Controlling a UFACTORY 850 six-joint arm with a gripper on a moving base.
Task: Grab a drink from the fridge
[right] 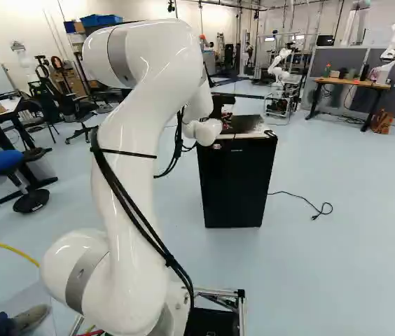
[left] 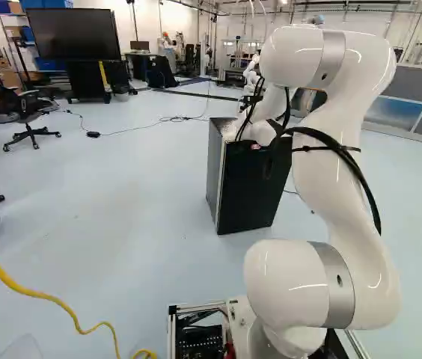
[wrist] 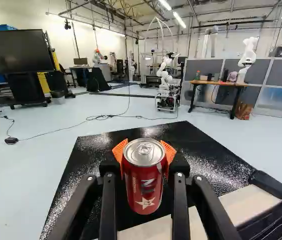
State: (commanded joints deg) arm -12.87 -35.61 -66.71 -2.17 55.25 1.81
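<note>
- Wrist view: a red can point(wrist: 144, 192) is held upright between the orange pads point(wrist: 119, 150) of the gripper point(wrist: 144, 156). The fingers are closed in only to the can's width, with a pad against each side, and nothing else is held.
- The grab itself is judged done; what is left is for the can to be lifted or carried off. Whether it was taken from inside the fridge point(wrist: 186, 145) cannot be told.
- The fridge's black top is spread under and ahead of the gripper; whether the can's base touches it cannot be told. The far edge is seen ahead, and a pale strip point(wrist: 246, 202) lies under the fingers at the near side.
- Well ahead, past that edge, a desk point(wrist: 216, 84) and another robot point(wrist: 165, 75) are seen, too far off to hinder a short move.
- Left base view: the outer arm point(left: 323, 157) is reached over the fridge, so a straight lift is judged safest before any sideways swing. The gripper is largely hidden.
- Right base view: the fridge's upright black face is turned towards the base, below the arm's end. A loose cord point(right: 313, 208) is laid on the floor beside it, and could be caught by the wheels if the base is driven that way.
</note>
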